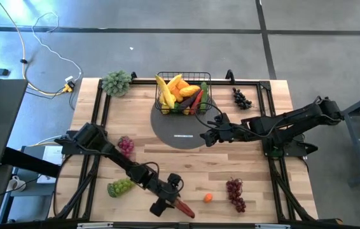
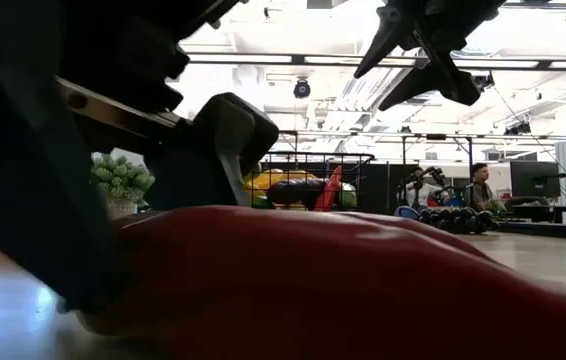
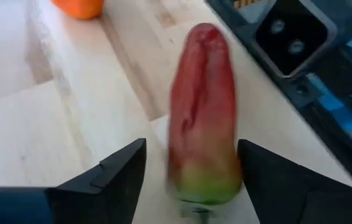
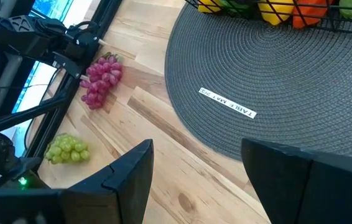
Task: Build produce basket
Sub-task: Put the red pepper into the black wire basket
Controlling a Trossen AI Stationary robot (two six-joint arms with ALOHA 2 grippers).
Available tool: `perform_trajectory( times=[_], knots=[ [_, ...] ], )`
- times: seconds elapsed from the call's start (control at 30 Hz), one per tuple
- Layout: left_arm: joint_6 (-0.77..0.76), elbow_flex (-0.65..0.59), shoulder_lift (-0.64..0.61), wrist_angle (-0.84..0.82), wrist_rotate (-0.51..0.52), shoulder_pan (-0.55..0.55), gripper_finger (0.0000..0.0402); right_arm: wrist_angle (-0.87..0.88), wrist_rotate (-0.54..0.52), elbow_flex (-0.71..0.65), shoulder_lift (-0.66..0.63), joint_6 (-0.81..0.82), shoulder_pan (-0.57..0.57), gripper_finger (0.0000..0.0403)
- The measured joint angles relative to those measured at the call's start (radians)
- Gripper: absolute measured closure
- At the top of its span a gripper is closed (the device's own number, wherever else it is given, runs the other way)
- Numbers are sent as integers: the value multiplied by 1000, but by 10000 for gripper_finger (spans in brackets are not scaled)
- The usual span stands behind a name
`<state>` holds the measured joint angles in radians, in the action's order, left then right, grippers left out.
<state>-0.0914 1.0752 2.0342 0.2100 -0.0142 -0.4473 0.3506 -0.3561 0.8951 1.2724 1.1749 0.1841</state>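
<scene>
A white tag reading "TABLE MAT" (image 4: 227, 103) sits on the round woven grey mat (image 4: 300, 81). The wire-mesh basket (image 1: 184, 93) stands on its far edge, full of glossy produce (image 1: 179, 91). The left end effector (image 3: 191, 177) is open around a smooth red pepper (image 3: 202, 118) lying on the wooden desk (image 1: 167, 156); the right end effector (image 4: 194, 180) hangs open over the mat.

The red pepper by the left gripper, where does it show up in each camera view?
High view: red pepper at the table's near edge, at the left gripper.
Low view: fills the foreground.
Left wrist view: between the open fingers.
Right wrist view: not in it.
Shared landmark: the basket.
</scene>
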Motion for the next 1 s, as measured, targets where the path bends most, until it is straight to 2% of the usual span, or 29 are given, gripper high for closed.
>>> perform_trajectory(
  times=[0.13, 0.37, 0.5, 1.0],
  knots=[
    [4, 0, 0, 4, 11, 0, 196, 5, 0, 0, 0, 3, 0, 179],
    [16, 1, -2, -25, -1, -1, 280, 15, 0, 0, 0, 3, 0, 179],
    [-4, 1, -3, -26, -4, 3, 311, 23, 0, 0, 0, 3, 0, 179],
    [-55, 0, -73, -39, 2, 83, 322, 80, -34, 0, 0, 15, -33, 179]
  ],
)
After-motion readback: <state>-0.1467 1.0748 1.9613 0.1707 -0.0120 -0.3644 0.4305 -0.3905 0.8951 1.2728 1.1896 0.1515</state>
